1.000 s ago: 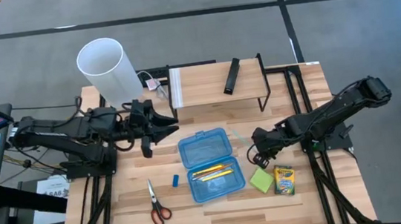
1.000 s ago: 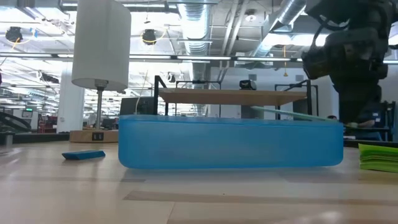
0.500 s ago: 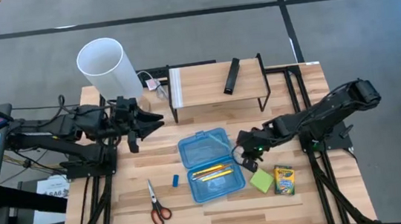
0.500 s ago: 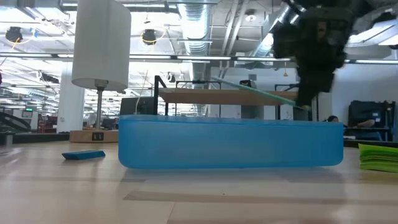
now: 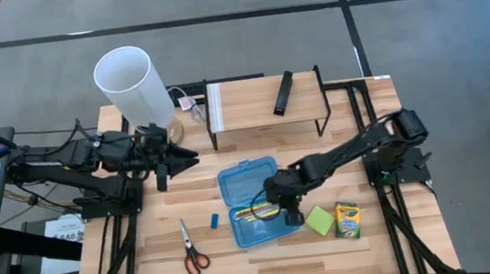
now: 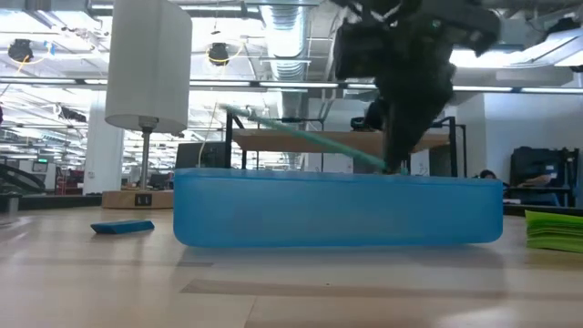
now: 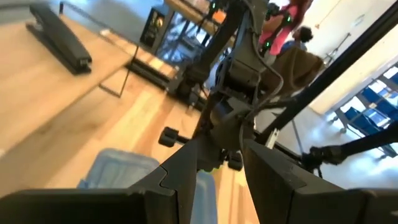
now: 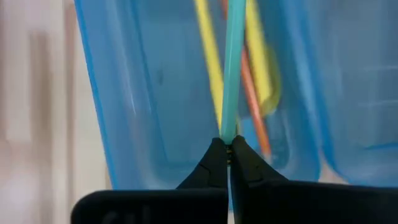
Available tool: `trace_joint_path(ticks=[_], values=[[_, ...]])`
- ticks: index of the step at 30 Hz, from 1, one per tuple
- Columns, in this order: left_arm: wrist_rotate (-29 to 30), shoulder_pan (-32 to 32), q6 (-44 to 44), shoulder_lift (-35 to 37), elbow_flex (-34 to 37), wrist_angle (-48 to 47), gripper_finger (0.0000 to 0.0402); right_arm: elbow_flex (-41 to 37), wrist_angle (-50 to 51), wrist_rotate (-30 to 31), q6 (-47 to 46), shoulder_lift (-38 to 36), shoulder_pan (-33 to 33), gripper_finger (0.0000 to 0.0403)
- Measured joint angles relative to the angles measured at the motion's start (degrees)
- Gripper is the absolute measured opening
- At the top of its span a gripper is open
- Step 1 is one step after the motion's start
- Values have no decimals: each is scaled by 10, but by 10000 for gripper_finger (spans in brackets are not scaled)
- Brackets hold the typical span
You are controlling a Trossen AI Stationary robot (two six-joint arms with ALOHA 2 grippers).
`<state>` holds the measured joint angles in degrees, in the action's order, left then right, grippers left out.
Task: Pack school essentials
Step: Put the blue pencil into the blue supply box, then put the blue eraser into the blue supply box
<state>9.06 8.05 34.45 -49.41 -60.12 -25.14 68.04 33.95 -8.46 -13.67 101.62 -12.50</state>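
The right pincer (image 5: pixel 282 208) hangs over the open blue case (image 5: pixel 255 201) in the middle of the counter (image 5: pixel 266 253), its fingers pressed together on one end of a pale green pen (image 8: pixel 233 68). In the low view the pen (image 6: pixel 305 138) slants upward and away from the pincer (image 6: pixel 396 169), its gripped end down at the rim of the case (image 6: pixel 337 211) and its free end raised above it. The right wrist view looks straight down the pen into the case (image 8: pixel 130 93), where yellow and orange pencils (image 8: pixel 252 87) lie side by side on the bottom. From above, the same pencils (image 5: pixel 255 213) show inside the lower half of the case, just beside the pincer. The left pincer (image 5: pixel 183 156) waits near the counter's far left part, beside a tall white cylinder (image 5: pixel 133 87), with its fingers (image 7: pixel 273 177) spread part way and nothing between them. Red-handled scissors (image 5: pixel 191 249) lie on the counter near the front, left of the case, and a tiny blue eraser (image 5: pixel 215 220) sits between the scissors and the case, touching neither. On the other side of the case a green sticky-note pad (image 5: pixel 319 220) rests just beside a crayon box (image 5: pixel 349 221). At the back a small wooden shelf (image 5: pixel 251 104) stands on the counter with a slim black bar (image 5: pixel 283 92) lying on top.
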Motion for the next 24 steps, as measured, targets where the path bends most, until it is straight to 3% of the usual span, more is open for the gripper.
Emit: trace_joint_path(ticks=[9, 18, 24], values=[[-13, 30, 18, 0, 0, -18, 116, 28, 62, -8, 47, 37, -14, 14], [-12, 50, 38, -1, 0, -43, 116, 29, 72, -7, 47, 32, -12, 107], [-11, 81, 69, -1, 0, -85, 116, 33, 79, -7, 28, 31, -4, 143]])
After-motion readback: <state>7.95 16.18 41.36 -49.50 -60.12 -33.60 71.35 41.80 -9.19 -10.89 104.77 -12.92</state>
